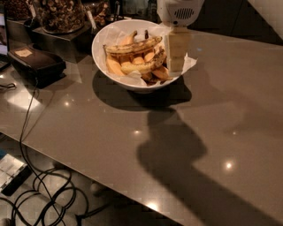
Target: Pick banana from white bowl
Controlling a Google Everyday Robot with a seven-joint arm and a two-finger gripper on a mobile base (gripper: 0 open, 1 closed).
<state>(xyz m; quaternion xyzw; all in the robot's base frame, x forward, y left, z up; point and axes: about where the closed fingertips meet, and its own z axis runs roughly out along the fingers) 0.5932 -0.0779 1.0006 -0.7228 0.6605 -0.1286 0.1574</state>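
The white bowl (100, 56) stands at the back of the grey table, lined with crumpled white paper (189, 65) that sticks out over its right rim. The banana (142, 66), dull yellow with brown speckles, lies curved across the middle of the bowl. A longer brown-streaked banana (132, 46) lies behind it, and smooth orange-yellow bananas (114, 66) lie around it. My gripper (177, 55) hangs from its white wrist (179, 11) over the bowl's right rim, just right of the banana's end.
A black box (35, 62) with a cable sits left of the bowl. Clear bins of dark snacks (57, 15) stand behind it. The table's front edge (88, 170) runs diagonally, with cables on the floor (48, 194) below. My arm's shadow (177, 154) lies across the table.
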